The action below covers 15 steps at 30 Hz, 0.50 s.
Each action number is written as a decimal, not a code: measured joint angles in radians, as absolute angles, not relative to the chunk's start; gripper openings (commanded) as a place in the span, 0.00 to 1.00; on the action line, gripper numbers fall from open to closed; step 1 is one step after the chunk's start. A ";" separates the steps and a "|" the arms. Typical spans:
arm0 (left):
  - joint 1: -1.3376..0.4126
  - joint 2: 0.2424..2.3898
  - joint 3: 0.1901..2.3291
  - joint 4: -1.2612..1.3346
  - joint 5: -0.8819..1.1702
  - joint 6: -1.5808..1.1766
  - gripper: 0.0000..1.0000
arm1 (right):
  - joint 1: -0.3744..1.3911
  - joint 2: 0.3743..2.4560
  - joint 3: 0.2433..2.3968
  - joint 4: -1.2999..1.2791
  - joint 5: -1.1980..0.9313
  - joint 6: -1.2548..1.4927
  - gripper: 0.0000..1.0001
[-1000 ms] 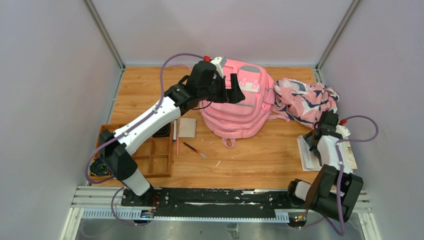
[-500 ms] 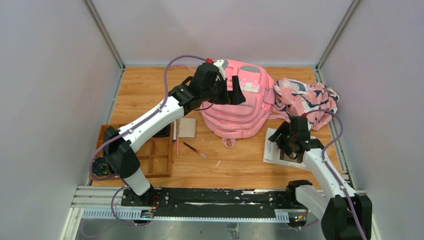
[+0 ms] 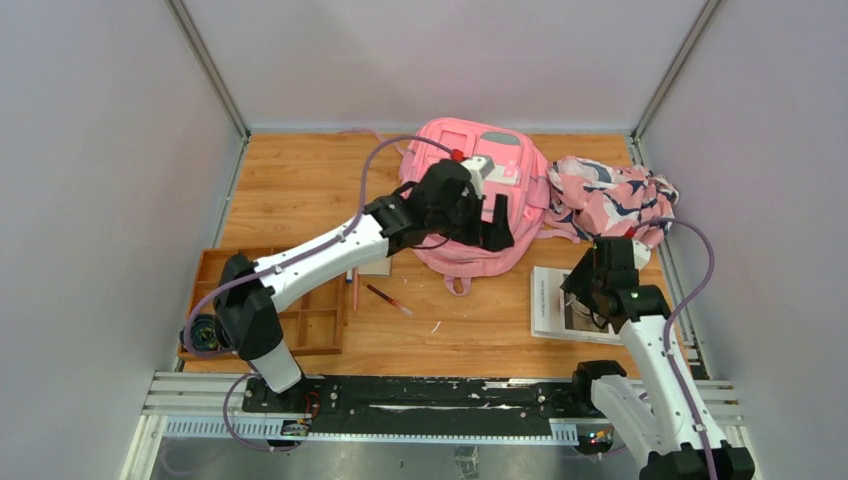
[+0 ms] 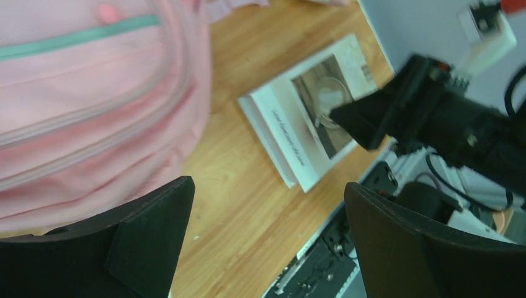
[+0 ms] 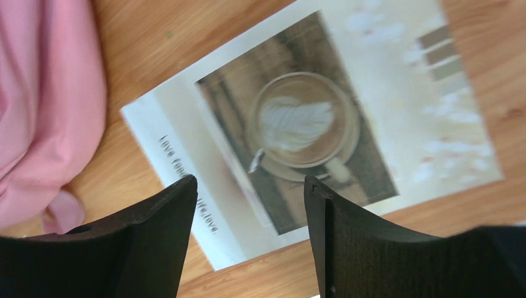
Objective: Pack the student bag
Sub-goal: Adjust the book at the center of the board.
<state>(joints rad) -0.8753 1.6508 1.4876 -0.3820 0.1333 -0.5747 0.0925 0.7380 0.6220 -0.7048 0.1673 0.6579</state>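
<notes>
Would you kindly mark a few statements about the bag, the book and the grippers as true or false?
1. The book lies flat on the table, right of the student bag. True.
2. The left gripper is shut on a bag strap. False: it is open and holds nothing.
3. The patterned cloth covers the book. False: it lies apart from it, beside the bag at the far right.
4. The right gripper is above the book, jaws apart. True.

Wooden table (image 3: pixel 300 180): student bag (image 3: pixel 455 255), cloth (image 3: pixel 610 200), book (image 3: pixel 552 300), tray (image 3: pixel 315 318)
</notes>
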 measured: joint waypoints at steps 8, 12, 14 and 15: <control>-1.049 1.961 1.786 -0.417 0.180 -0.455 1.00 | -0.208 0.777 0.657 -0.793 0.259 0.730 0.68; -1.055 2.210 2.051 -0.488 0.208 -0.390 0.99 | -0.266 0.746 0.649 -0.813 0.258 0.789 0.67; -1.053 2.328 2.188 -0.521 0.218 -0.363 0.99 | -0.292 0.730 0.648 -0.829 0.261 0.813 0.63; -1.050 2.372 2.233 -0.531 0.216 -0.353 0.99 | -0.303 0.722 0.648 -0.840 0.269 0.827 0.63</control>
